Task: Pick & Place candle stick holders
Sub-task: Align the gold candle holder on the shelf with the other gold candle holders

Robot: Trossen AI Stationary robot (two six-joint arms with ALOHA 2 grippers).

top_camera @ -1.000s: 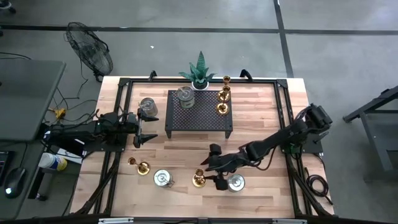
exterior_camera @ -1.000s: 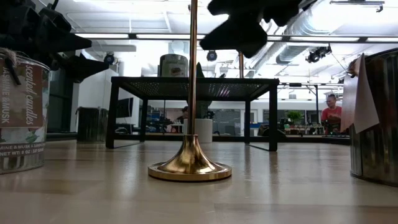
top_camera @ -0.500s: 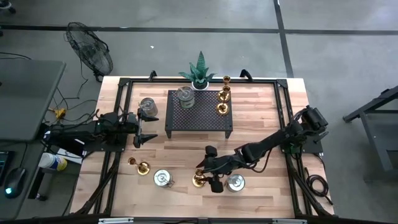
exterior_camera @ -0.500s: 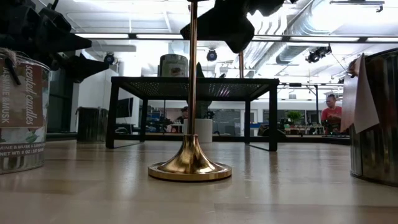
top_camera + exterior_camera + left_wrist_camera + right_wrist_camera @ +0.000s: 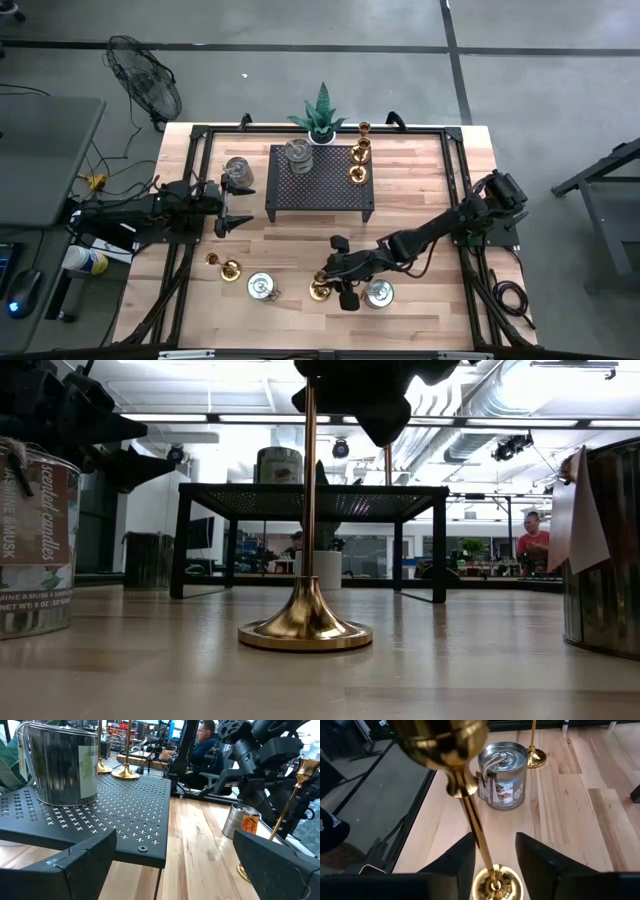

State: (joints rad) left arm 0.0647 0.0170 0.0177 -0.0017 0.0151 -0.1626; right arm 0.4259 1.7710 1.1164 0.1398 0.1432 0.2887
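Wooden table (image 5: 420, 190) standing on grey concrete floor, black perforated rack (image 5: 320, 185) sitting at centre. Right gripper (image 5: 333, 283) reaching over front of table, fingers straddling slim stem of brass candle stick holder (image 5: 319, 290) standing upright there; whether fingers are pressing stem, cannot tell. Silvery tin holder (image 5: 379, 294) sitting just beside. Left gripper (image 5: 234, 209) waiting at rack's left, fingers spread wide, holding nothing.

- My right gripper (image 5: 328, 284) sits over a brass candle stick holder (image 5: 320, 290), with a silvery tin (image 5: 379, 294) just beside it.
- My left gripper (image 5: 232, 204) waits with fingers spread, a tin (image 5: 239, 172) just ahead and the black rack (image 5: 320, 182) beside it.
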